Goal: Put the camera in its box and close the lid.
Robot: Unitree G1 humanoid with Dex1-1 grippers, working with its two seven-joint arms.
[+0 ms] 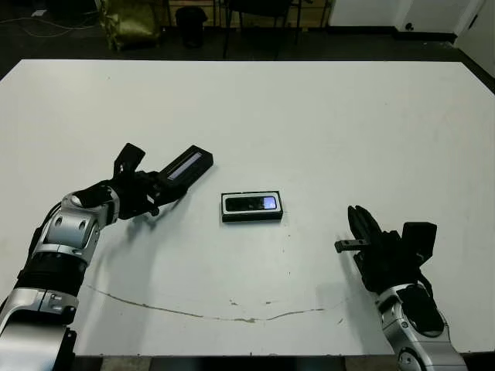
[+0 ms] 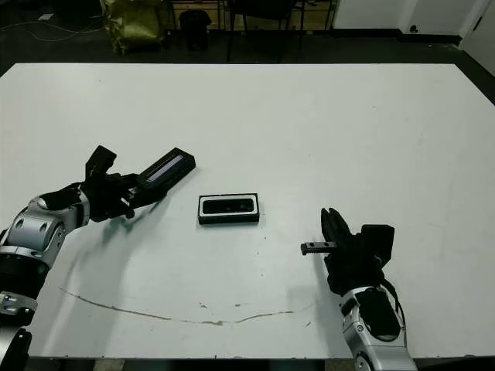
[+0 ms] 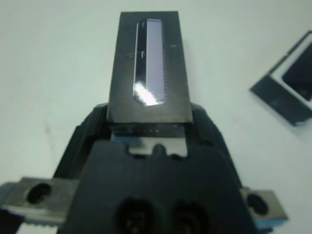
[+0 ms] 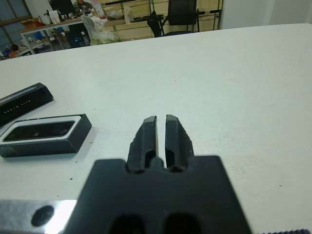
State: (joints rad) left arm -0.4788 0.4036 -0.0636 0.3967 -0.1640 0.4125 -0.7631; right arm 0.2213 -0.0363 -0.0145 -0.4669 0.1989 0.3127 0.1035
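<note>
The camera (image 1: 256, 203) is already lying inside the box (image 1: 252, 218), its glossy face glinting bluish against the white lining; the box is sitting open near the centre of the white table (image 1: 309, 116). The left gripper (image 1: 148, 190) is holding the lid (image 1: 184, 166) by one short end, its fingers clamped on that end, so that the lid is pointing away toward about two o'clock from the gripper and appears tilted, raised off the table. Seen from the box, the lid is held at roughly ten o'clock, near it but not touching. The left wrist view is showing the lid's long pale strip facing up and a corner of the box off to one side. The right gripper (image 4: 161, 131) is resting empty at about four o'clock from the box, well apart from it, its two fingers drawn together with only a thin slit between them. Judged from this arrangement, the placing of the camera is done; what is remaining is carrying the lid over the box, aligning it and seating it.
</note>
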